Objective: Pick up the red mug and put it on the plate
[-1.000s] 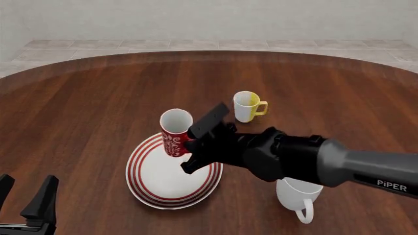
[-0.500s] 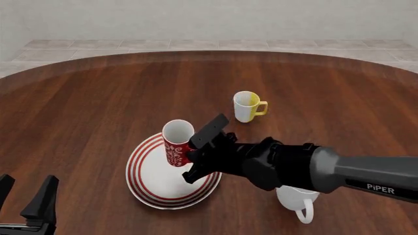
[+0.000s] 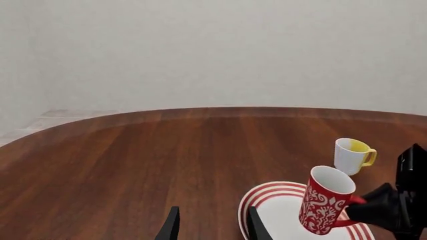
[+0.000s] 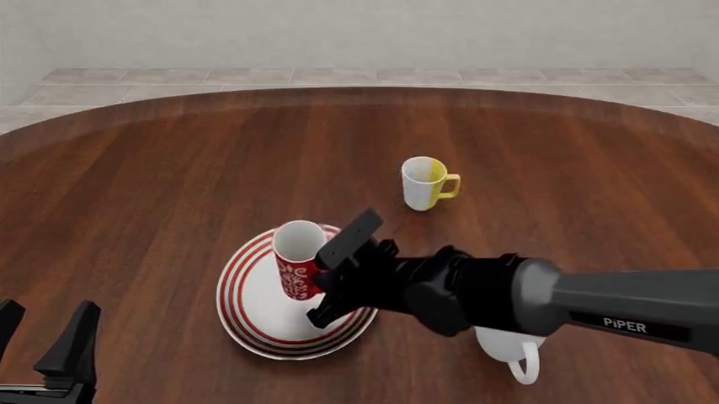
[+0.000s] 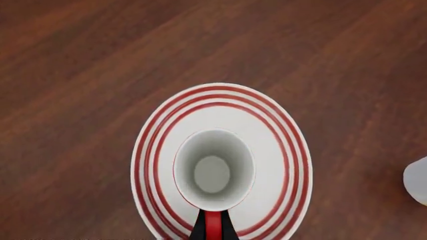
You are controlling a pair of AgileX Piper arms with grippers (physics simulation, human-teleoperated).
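My right gripper (image 4: 328, 290) stays clamped on the red mug's (image 4: 298, 260) handle and has descended since a second ago. The mug now sits lower, tilted, over the plate (image 4: 252, 324). My left gripper (image 4: 45, 345) remains spread, holding nothing.

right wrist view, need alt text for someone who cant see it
Looking straight down into the red mug, held by its handle in the right hand over the middle of the plate with red rings. Dark wooden table surrounds the plate, and a white object's edge shows at one side.
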